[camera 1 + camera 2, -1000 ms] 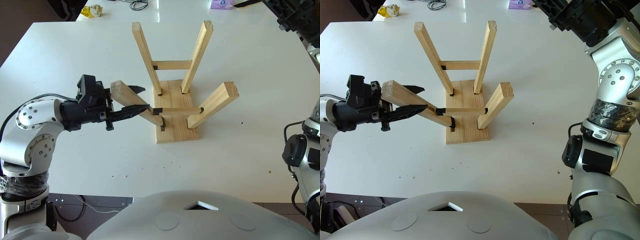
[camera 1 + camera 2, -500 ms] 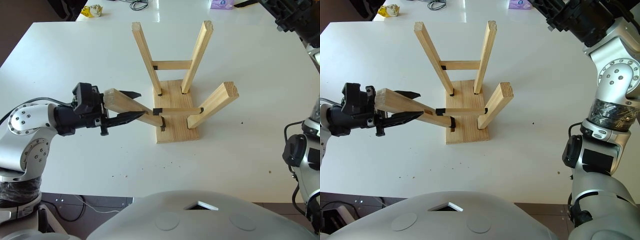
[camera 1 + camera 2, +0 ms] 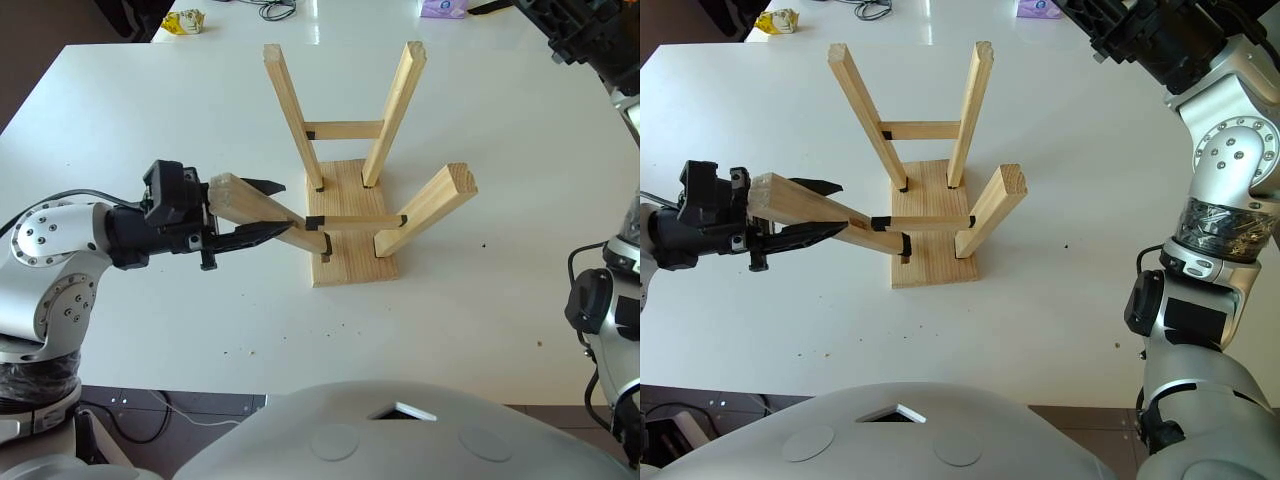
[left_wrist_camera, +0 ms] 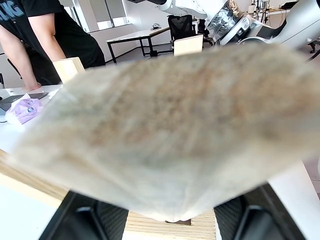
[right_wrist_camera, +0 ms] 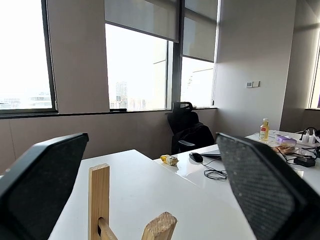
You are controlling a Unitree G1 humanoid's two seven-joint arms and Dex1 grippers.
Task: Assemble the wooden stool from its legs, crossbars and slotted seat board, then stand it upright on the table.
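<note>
Left gripper [image 3: 289, 204] is on the pale wooden stool leg [image 3: 236, 195], jaws grasping it, centre left; right gripper [image 5: 152, 172] jaws released, upper right.

Upturned pale wooden stool [image 3: 355, 190] mid-worktop.
Its slotted seat board [image 3: 352, 262] lies flat on the white worktop [image 3: 150, 110], legs up; left gripper [image 3: 286, 206] clasps the near-left leg [image 3: 250, 200], right gripper [image 5: 150, 190] raised far right.
</note>
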